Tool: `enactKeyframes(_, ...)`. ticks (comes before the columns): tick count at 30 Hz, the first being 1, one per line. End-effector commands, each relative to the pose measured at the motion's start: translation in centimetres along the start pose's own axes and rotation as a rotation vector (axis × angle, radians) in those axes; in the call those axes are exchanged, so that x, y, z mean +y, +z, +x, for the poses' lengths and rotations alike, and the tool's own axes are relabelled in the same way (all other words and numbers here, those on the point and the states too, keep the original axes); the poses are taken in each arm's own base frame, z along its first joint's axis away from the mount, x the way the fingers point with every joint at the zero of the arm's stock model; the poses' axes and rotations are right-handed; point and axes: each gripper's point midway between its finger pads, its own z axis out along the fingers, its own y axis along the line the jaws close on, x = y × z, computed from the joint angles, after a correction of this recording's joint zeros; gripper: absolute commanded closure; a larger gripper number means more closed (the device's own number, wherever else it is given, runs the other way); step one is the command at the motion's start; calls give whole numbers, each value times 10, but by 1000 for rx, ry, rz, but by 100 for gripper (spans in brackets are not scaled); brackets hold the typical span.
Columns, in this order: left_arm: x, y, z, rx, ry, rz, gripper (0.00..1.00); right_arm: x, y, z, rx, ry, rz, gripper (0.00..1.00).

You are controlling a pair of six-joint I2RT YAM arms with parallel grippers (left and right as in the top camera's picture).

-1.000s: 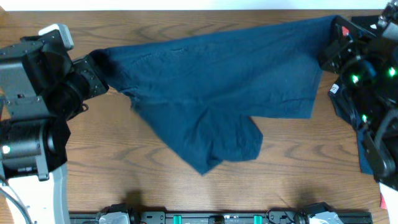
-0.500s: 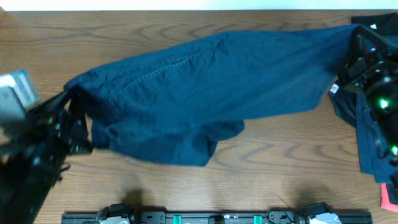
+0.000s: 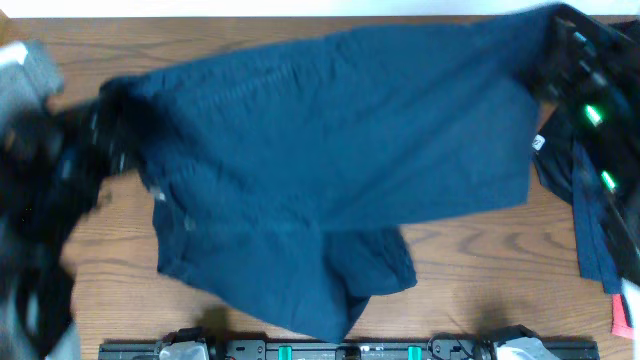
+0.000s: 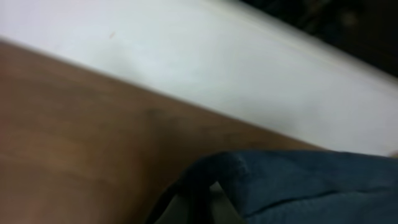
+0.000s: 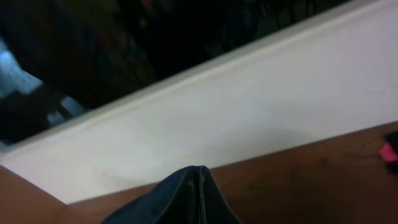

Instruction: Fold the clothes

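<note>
A large dark navy garment (image 3: 340,150) hangs stretched across the table between my two grippers, its lower part with short legs (image 3: 300,290) drooping toward the front edge. My left gripper (image 3: 112,120), blurred, is shut on its left upper corner; that fabric fills the bottom of the left wrist view (image 4: 298,186). My right gripper (image 3: 545,55) is shut on the right upper corner, seen as a pinched peak in the right wrist view (image 5: 194,196). The fingertips show in both wrist views. A second navy garment (image 3: 592,235) with a small white tag (image 3: 538,143) lies at the right edge.
The wooden table (image 3: 480,270) shows in front of and beside the garment. A black rail (image 3: 350,350) runs along the front edge. A pink object (image 3: 623,320) lies at the far right front. A white surface (image 5: 236,118) lies beyond the table's back edge.
Both arms have swung the garment up and back; it now spreads wider and flatter, and its lower legs hang nearer the front edge. The left arm moved up and back again, blurred.
</note>
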Motion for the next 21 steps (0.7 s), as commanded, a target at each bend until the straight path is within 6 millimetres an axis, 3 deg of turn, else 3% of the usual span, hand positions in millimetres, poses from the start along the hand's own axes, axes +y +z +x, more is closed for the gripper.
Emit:
enactKeyframes(1,43,60,-1,71,11,-199,94,-5,46,24,80,1,16,99)
enactKeyframes(8,131,174,5,176,-9,-430,94,-3,134,81,184,-15,14,99)
enactKeyframes(11,175,219,18,223,-46,-488,94,-1,171,103,192,-44,5,99)
enactKeyframes(13,202,243,36,277,-73,-524,94,-8,194,120,205,-49,19,99)
enactKeyframes(15,225,263,59,348,-94,-555,83,-18,215,139,225,-53,43,99)
enactKeyframes(17,242,278,82,409,-128,-581,79,-28,233,163,262,-58,64,98)
enactKeyframes(18,247,283,92,434,-143,-589,71,-33,239,172,279,-60,74,89)
enactKeyframes(20,254,292,109,483,-154,-597,35,-42,248,192,320,-66,96,41)
enactKeyframes(21,256,294,114,497,-156,-600,28,-46,250,199,336,-68,105,24)
